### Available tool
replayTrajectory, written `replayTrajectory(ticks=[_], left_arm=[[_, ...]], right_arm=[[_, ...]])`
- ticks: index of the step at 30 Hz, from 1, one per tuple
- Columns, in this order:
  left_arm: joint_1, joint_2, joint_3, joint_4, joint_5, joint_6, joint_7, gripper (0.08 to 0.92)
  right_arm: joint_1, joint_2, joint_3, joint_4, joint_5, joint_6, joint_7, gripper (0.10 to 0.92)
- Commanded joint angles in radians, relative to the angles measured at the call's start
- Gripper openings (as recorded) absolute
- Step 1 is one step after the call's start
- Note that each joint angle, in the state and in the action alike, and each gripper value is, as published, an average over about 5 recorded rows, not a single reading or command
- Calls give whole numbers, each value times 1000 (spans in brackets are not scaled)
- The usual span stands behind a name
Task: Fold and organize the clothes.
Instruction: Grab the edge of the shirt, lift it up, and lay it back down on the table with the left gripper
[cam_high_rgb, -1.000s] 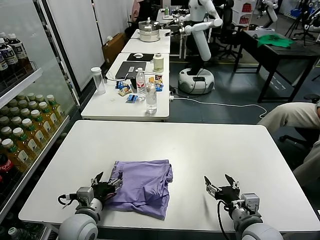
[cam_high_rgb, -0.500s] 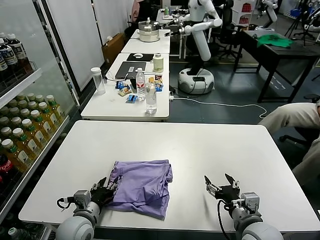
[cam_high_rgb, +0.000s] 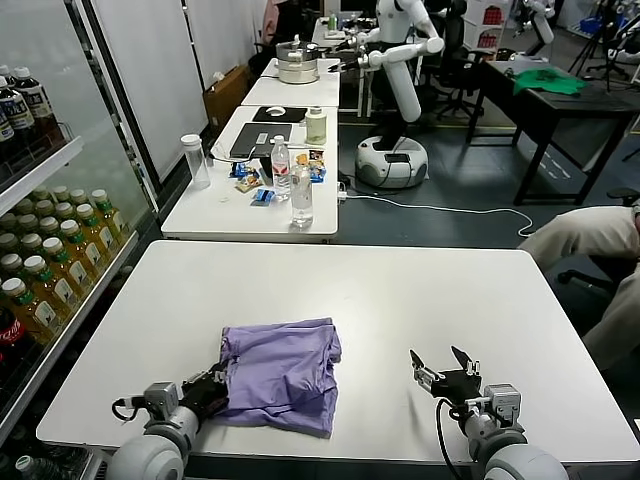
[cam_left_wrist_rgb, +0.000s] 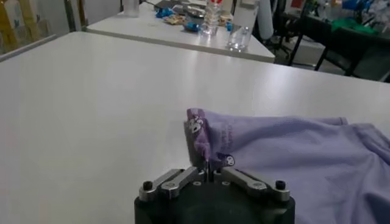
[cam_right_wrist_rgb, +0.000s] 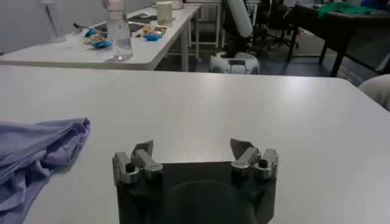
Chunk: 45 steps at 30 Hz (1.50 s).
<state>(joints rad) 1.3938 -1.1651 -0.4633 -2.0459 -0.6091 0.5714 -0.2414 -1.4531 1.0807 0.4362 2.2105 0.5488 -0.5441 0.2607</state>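
Lavender T-shirt (cam_high_rgb: 282, 372), loosely folded, lay rumpled on the white counter (cam_high_rgb: 400, 300) toward its near left side. Left end effector (cam_high_rgb: 212, 390) sat low at the shirt's near left corner, clenched on a bunched edge of fabric bearing small white marks. Right end effector (cam_high_rgb: 445, 371) hovered above the counter well apart from the shirt, fingers spread wide, gripping nothing.

Beyond my white counter (cam_high_rgb: 400, 290) stands another counter (cam_high_rgb: 240, 200) with water bottles (cam_high_rgb: 301, 195) and snacks (cam_high_rgb: 250, 180); drink shelves (cam_high_rgb: 50, 250) at my left, green cloth (cam_high_rgb: 548, 82) far back.
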Motion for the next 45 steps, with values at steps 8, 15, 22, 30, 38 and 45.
replayTrajectory(ticks=[8, 15, 22, 30, 38, 45], left_arm=[[50, 287, -614, -40, -110, 12, 83, 90], [28, 269, -443, -107, -102, 13, 87, 90], [10, 42, 65, -328, 49, 13, 108, 90], [-43, -190, 345, -271, 179, 11, 149, 90], [-123, -309, 451, -126, 258, -54, 56, 161], [-85, -86, 183, -309, 287, -122, 105, 341]], right_arm=[[12, 2, 7, 0, 9, 10, -9, 823], [16, 11, 5, -12, 10, 23, -16, 823], [0, -2, 18, -2, 10, 23, -16, 823], [-11, -7, 23, -2, 11, 23, -16, 823], [-10, -27, 34, 12, 19, 20, -14, 823], [24, -29, 14, 1, 31, 20, -14, 823]])
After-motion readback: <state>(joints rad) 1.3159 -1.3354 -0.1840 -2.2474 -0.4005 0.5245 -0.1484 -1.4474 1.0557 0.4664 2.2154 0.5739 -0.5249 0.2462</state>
